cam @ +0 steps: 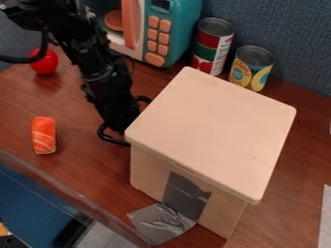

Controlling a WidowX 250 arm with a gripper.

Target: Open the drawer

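My black gripper is low at the left side of a pale wooden box, close against its edge. Its fingers are spread apart, one toward the front and one toward the back, and their tips are partly hidden by the box. The box has a flat, rounded-corner top. Grey tape covers part of its front face and runs down onto the table. No drawer front or handle can be made out; the box side facing the gripper is hidden.
A teal toy microwave stands at the back, with a red-green can and a yellow can beside it. A red round object and a toy sushi piece lie left on the wooden table.
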